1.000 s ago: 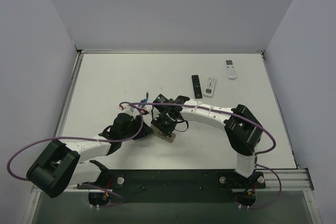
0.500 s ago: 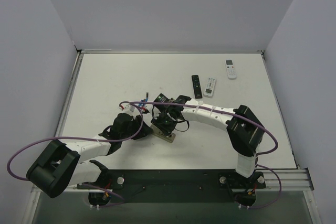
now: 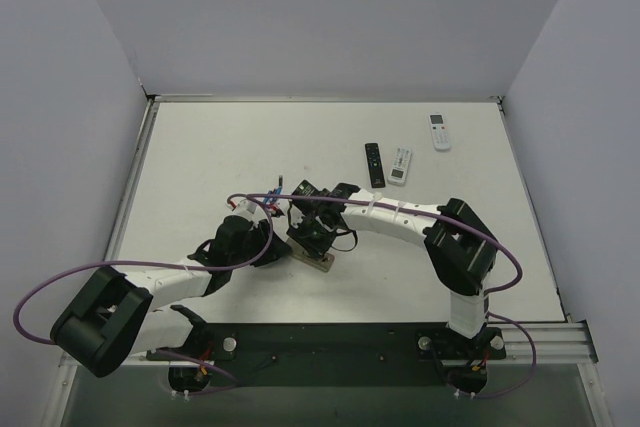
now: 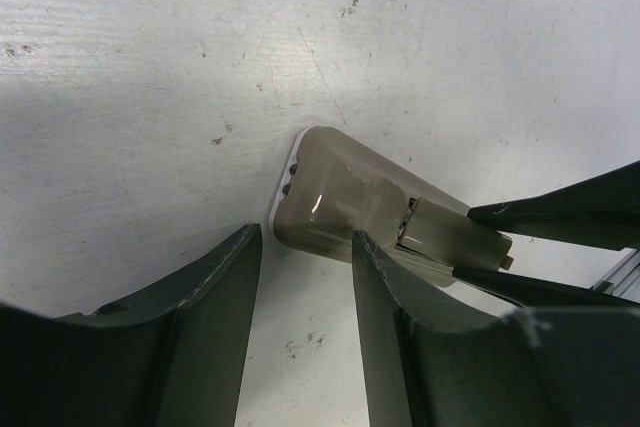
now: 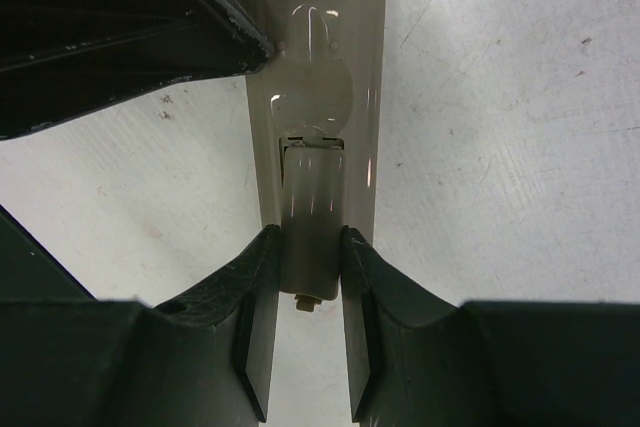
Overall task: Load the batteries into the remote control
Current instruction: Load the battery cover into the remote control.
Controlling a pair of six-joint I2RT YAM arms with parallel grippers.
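Note:
The remote control (image 3: 320, 262) lies grey-tan back up in front of the arms, also in the left wrist view (image 4: 340, 197) and the right wrist view (image 5: 315, 97). My right gripper (image 5: 308, 237) is shut on the narrow tan battery cover (image 5: 312, 207) at the remote's near end. My left gripper (image 4: 305, 237) is open at the remote's other end. One of its fingers (image 4: 390, 307) rests against the remote's side, and the corner of the remote's end lies between the fingertips. Two tiny batteries (image 3: 276, 187), one blue and one dark, lie just behind the left arm's cable.
A slim black remote (image 3: 374, 164) and a small white remote (image 3: 400, 165) lie side by side at the back right. Another white remote (image 3: 439, 132) lies further back. White walls close the table on three sides.

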